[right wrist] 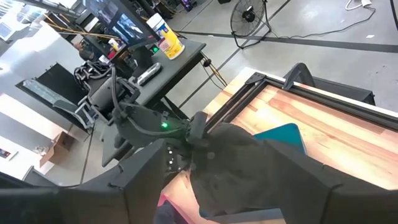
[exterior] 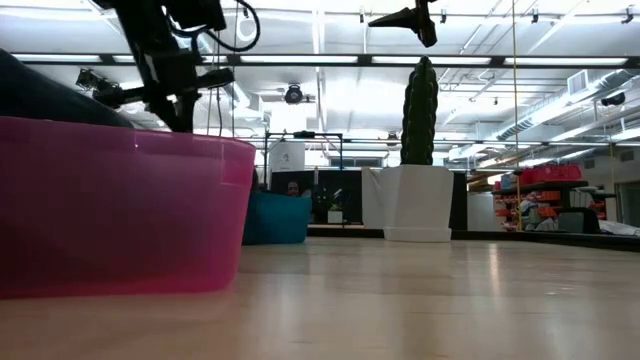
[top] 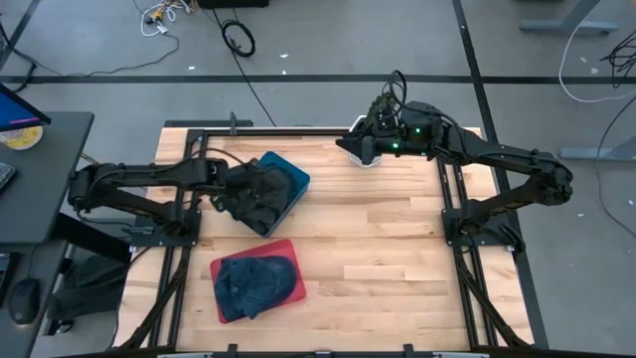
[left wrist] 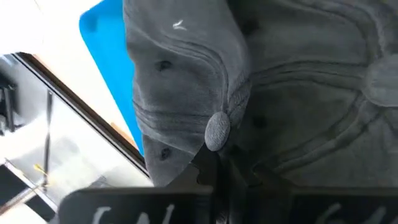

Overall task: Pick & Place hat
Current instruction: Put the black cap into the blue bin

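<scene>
- The left gripper (top: 236,185) is clenched on a dark grey cloth cap (top: 254,194), pinching a fold of it; in the left wrist view the fabric bunches right at the fingers, with stitched seams and a round cloth-covered crown button (left wrist: 217,129) showing.
- The dark grey cloth cap hangs from that gripper over the near-left edge of a blue rectangular plastic bin (top: 289,180), partly covering it; whether the cap touches the bin floor cannot be told.
- A red rectangular plastic bin (top: 297,289) sits nearer the front of the light wooden butcher-block table (top: 378,249), apart from the blue one. A blue denim-like hat (top: 254,283) lies crumpled inside it, filling most of it.
- In the low view the red bin's translucent pink wall (exterior: 120,205) fills the left foreground.
- The right gripper (top: 358,146) waits at the table's far edge, above a white object; its fingers are apart.
- The bins have smooth, rounded corners; the table shows pale, jointed wood strips.
</scene>
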`<action>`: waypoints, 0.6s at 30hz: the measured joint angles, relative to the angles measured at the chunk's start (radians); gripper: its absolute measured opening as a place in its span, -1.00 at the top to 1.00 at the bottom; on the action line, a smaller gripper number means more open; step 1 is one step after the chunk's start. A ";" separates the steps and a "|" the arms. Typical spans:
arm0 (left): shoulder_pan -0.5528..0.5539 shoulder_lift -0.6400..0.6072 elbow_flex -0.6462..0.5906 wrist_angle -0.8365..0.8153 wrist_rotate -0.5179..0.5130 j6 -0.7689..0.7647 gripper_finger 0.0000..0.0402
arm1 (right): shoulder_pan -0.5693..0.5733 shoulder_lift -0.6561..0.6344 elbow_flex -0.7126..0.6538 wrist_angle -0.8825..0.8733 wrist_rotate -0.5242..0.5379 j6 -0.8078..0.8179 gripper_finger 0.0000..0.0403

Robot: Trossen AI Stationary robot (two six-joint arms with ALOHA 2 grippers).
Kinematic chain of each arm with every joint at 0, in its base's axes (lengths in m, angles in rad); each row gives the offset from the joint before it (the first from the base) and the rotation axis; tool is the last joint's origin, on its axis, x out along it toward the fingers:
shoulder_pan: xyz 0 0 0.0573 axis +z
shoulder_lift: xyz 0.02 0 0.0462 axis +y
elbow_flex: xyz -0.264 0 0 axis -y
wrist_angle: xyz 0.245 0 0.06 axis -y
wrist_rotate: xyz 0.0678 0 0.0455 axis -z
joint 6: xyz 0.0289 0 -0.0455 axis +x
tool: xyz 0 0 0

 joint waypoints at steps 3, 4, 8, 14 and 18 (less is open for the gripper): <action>0.001 0.000 -0.014 -0.004 0.003 -0.033 0.98 | 0.000 0.000 0.000 0.000 0.000 -0.003 -0.33; 0.001 0.000 -0.020 -0.003 0.006 -0.042 0.98 | 0.000 0.000 0.000 0.000 0.000 -0.003 -0.33; 0.000 0.001 -0.032 0.017 0.039 -0.101 0.97 | 0.000 0.000 0.000 0.000 0.000 -0.005 -0.33; 0.000 0.002 -0.074 0.033 0.077 -0.135 0.96 | 0.000 0.000 0.000 0.000 0.000 -0.006 -0.33; 0.000 0.002 -0.113 0.038 0.077 -0.140 0.96 | 0.000 0.000 0.000 0.000 0.000 -0.006 -0.33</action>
